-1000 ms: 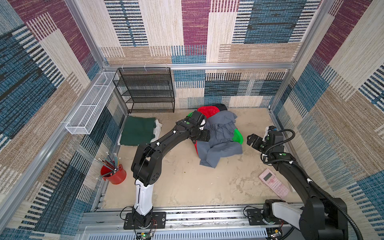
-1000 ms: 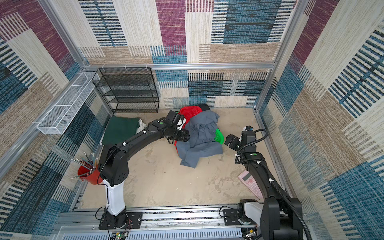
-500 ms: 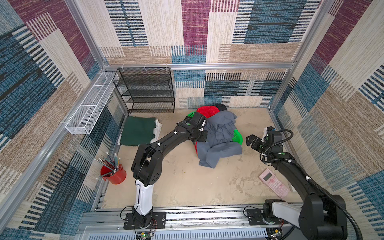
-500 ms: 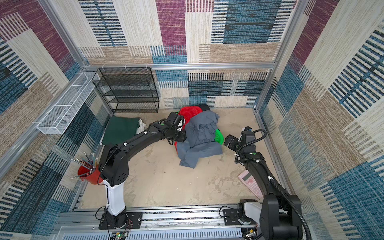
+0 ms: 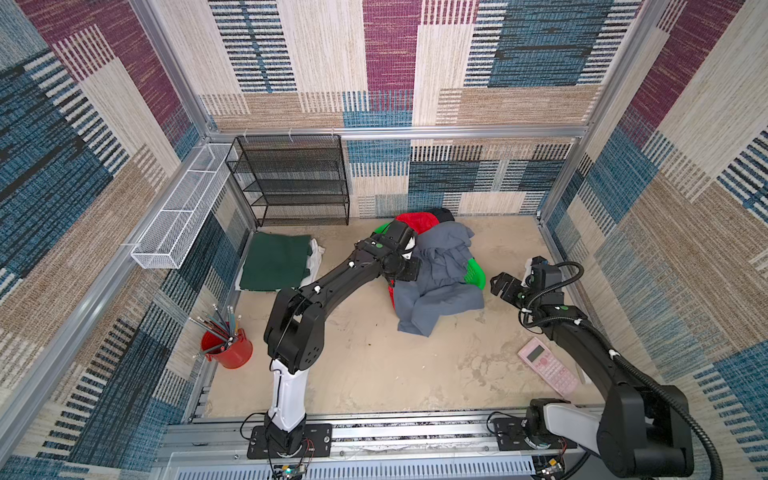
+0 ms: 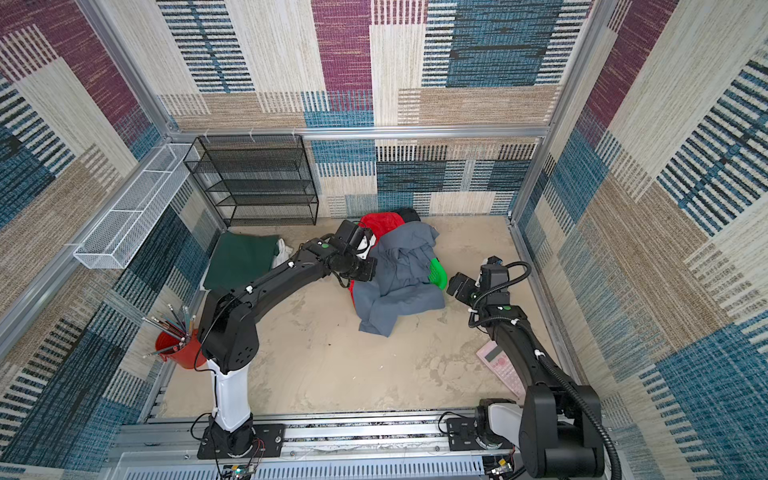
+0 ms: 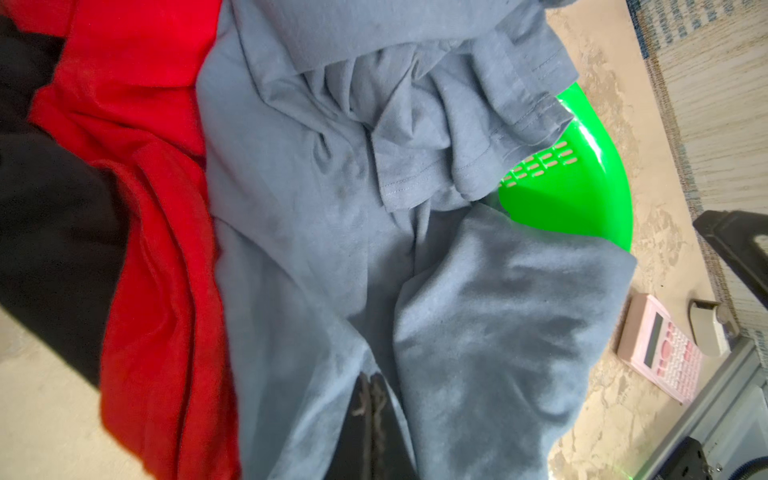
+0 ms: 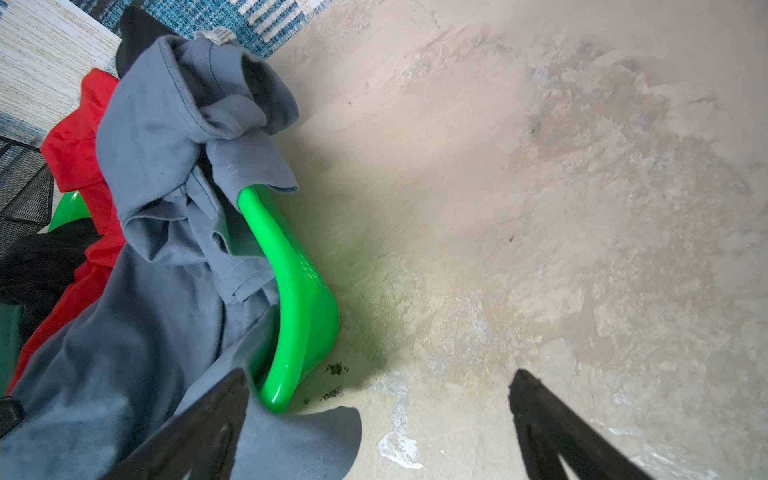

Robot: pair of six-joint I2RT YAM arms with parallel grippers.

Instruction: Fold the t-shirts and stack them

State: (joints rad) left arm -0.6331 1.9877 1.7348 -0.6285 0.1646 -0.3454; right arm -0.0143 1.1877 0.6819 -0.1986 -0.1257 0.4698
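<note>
Draping green basket (image 5: 474, 272), crumpled grey t-shirt (image 5: 441, 266)

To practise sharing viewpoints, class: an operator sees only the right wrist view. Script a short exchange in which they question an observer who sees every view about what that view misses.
Operator: I see the grey t-shirt draped over the green basket, and my right end effector open beside it. What is the left one doing?
Observer: The left end effector is shut on a fold of that shirt.
Operator: Is anything lying near my arm?
Observer: In both top views, a pink calculator lies on the table right beside it.
</note>
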